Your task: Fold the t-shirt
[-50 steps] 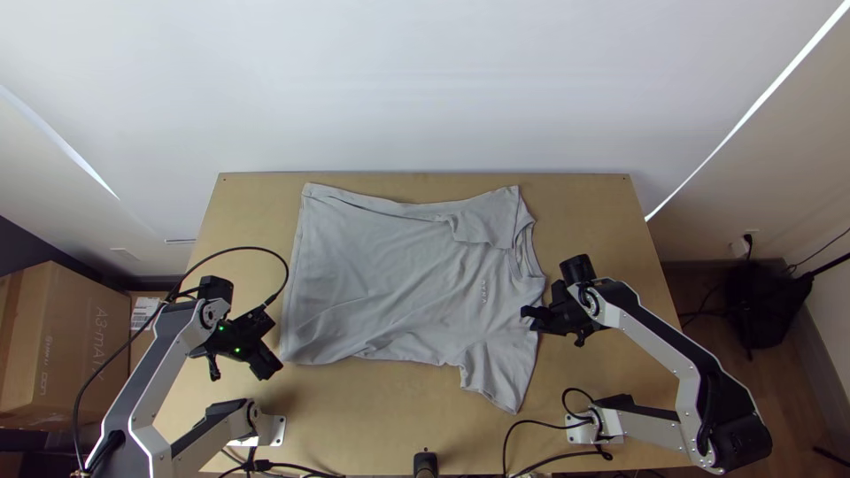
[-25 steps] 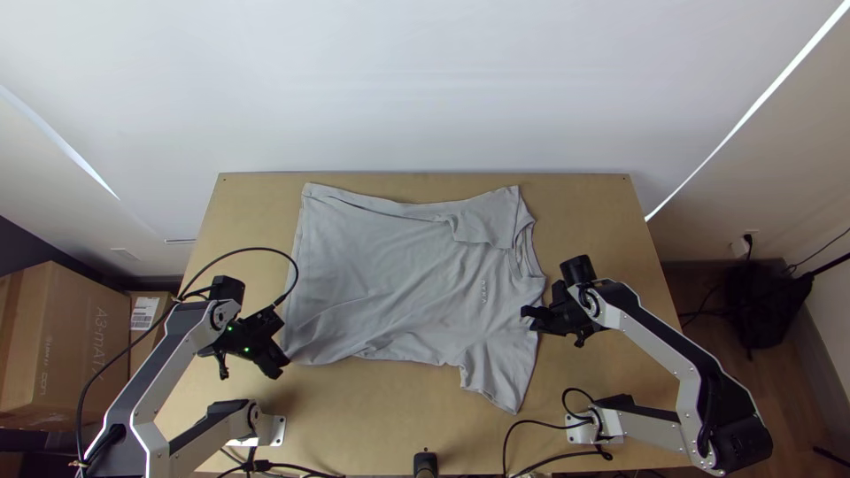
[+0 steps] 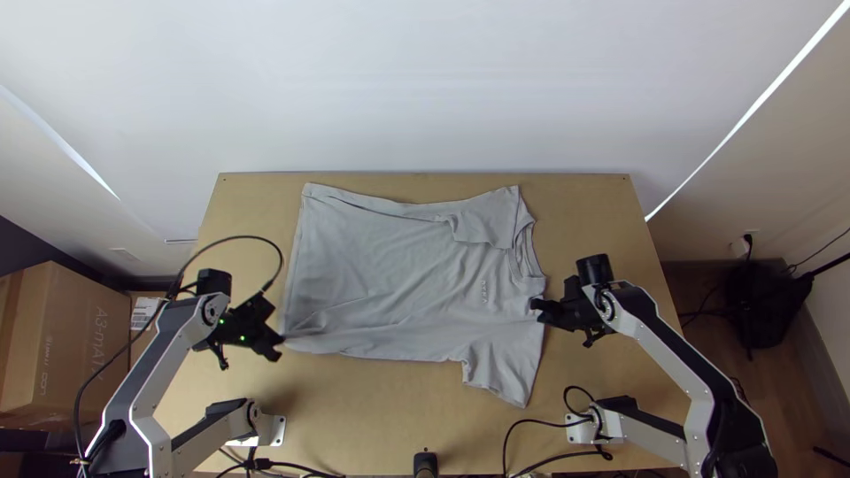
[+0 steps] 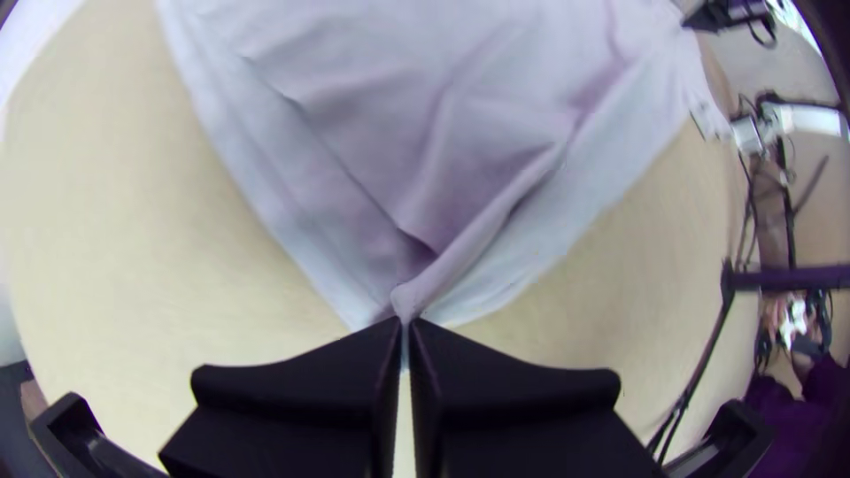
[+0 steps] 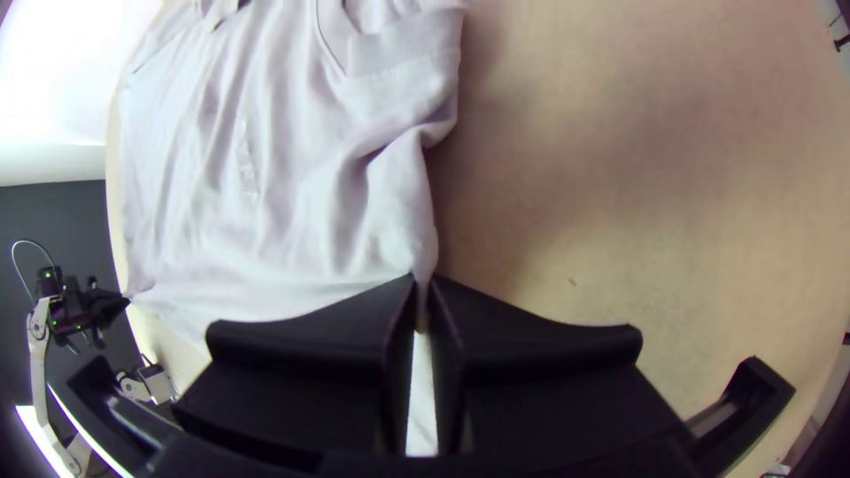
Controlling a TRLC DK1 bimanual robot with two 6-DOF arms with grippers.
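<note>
grey t-shirt (image 3: 398, 283), wooden table (image 3: 372, 407), 2 arms (image 3: 668, 348)

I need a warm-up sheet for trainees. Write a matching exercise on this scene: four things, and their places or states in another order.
1. Left pincer
2. Right pincer
3. Near sleeve
4. Cardboard box

A. Brown, beside the table
B. Shut on the shirt's shoulder edge
C. Shut on a hem-end corner
D. Spread toward the near edge

Pairs: 1-C, 2-B, 3-D, 4-A

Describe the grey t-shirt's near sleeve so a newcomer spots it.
On the light wooden table lies a grey fabric t-shirt, collar at the right. The near sleeve juts toward the table's near edge; the far sleeve lies folded onto the shirt.
</note>
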